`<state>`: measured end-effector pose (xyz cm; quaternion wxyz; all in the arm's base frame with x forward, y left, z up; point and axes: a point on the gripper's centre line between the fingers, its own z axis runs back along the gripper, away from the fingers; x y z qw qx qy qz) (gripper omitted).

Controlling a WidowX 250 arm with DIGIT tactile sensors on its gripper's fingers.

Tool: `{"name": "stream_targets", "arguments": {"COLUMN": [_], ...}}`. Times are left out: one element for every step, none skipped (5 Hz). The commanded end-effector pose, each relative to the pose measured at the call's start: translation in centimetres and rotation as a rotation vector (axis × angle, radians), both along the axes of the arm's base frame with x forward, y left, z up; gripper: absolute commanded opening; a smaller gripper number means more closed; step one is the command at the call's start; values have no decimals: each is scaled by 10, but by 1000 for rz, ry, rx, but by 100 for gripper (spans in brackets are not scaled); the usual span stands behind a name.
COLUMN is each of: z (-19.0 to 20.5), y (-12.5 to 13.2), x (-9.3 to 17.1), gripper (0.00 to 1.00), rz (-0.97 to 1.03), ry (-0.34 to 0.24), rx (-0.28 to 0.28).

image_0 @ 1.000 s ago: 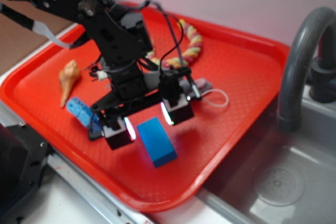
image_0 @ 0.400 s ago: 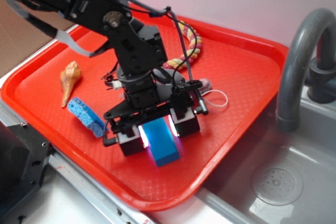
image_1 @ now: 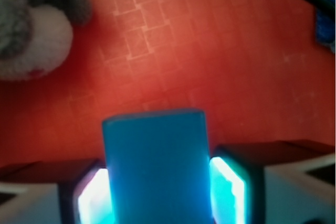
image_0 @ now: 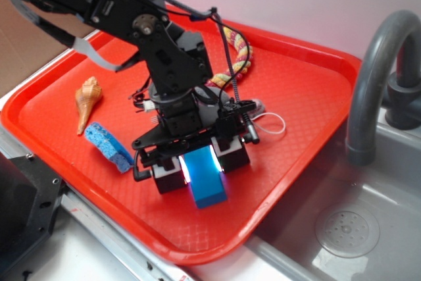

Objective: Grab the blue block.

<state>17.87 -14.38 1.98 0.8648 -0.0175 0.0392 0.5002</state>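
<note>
The blue block [image_0: 209, 182] lies on the red tray [image_0: 302, 90] near its front edge, a smooth bright blue brick. My gripper [image_0: 200, 168] is down over it, one finger on each long side. In the wrist view the block [image_1: 157, 166] fills the space between the two lit pads [image_1: 94, 195], which press against its sides. The block's front end sticks out past the fingers. The block still rests on the tray.
A porous blue sponge [image_0: 108, 144] lies just left of the gripper, a shell [image_0: 87, 100] behind it. A coloured rope [image_0: 238, 47] and a grey-white plush toy [image_1: 31, 30] lie behind the arm. A grey faucet [image_0: 375, 77] and sink [image_0: 355, 228] stand to the right.
The gripper came down and forward from above the tray and straddled the block. Its fingers then drew in against the block's sides. The block has shifted slightly to the right and turned a little.
</note>
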Motion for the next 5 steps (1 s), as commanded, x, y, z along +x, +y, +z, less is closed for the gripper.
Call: {"name": "stream_targets", "arguments": {"z": [95, 145, 193, 203, 199], "y": [28, 62, 97, 108, 117], "x": [17, 9, -2, -9, -9], "gripper": [0, 0, 0, 0, 0], "rz": [-389, -513, -614, -549, -468], "ry": [-155, -235, -377, -411, -398], "rx": [-112, -165, -216, -191, -187]}}
